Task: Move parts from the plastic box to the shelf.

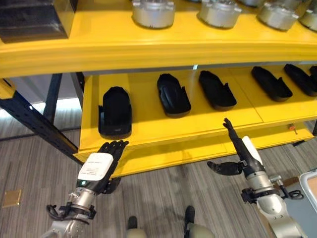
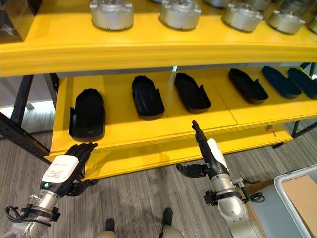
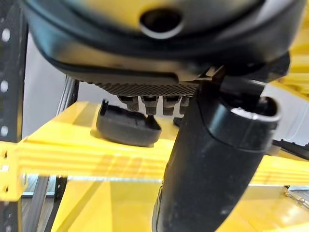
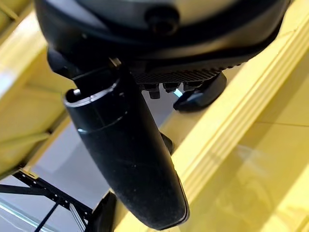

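Yellow shelf point(image 1: 163, 131) spans the mid frame of the head views, w/ an upper yellow shelf point(image 1: 148, 47) across the top. On the lower level a row of black parts: leftmost black part point(image 1: 115, 111) at centre-left, second black part point(image 1: 173, 94) just right of it, third black part point(image 1: 217, 89) past centre, fourth black part point(image 1: 271, 83) at right, fifth black part point(image 1: 300, 79) near the right edge. Silver round parts point(image 1: 153, 13) sit along the upper level at the top of frame; a dark box point(image 1: 32, 19) at upper left. Left hand point(image 1: 101, 166) at lower left, fingers straight and apart, tips touching or just short of the shelf's front edge below the leftmost part, holding nothing; left wrist view shows that part lying past the fingertips. Right hand point(image 1: 240, 151) at lower right of centre, fingers straight & pointing up toward the front edge below the third part, thumb out to the side, empty. Plastic box point(image 2: 297, 198) corner shows at bottom right, w/ a brown sheet inside. Grey plank floor point(image 1: 163, 198) below.
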